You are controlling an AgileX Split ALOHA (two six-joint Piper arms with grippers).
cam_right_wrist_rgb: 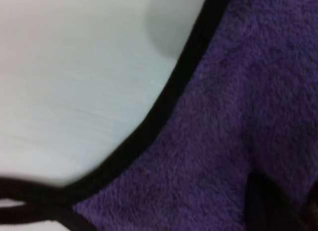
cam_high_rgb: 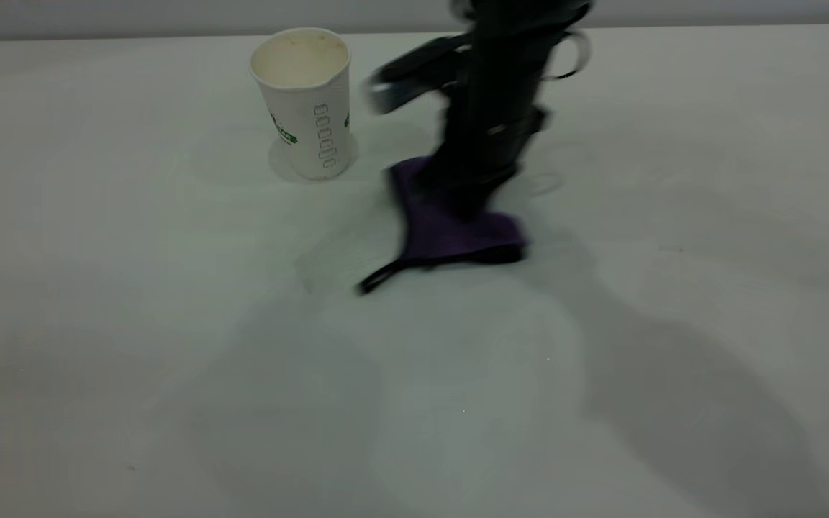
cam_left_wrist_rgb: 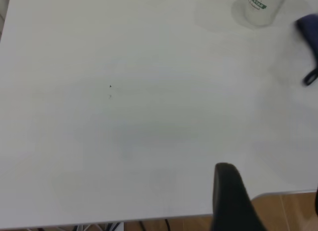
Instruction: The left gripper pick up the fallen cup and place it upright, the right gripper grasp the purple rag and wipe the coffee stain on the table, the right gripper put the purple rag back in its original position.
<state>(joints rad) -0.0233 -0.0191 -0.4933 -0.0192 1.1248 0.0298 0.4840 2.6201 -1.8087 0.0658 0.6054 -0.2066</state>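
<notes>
Near the surface's (cam_high_rgb: 170,403) far edge, the right gripper (cam_high_rgb: 466,205) presses the purple rag (cam_high_rgb: 458,232) down, grasping it, beside the upright cup (cam_high_rgb: 305,101).

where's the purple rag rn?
In the exterior view the purple rag lies on the table near centre, under the right gripper, just right of the upright cup.
</notes>
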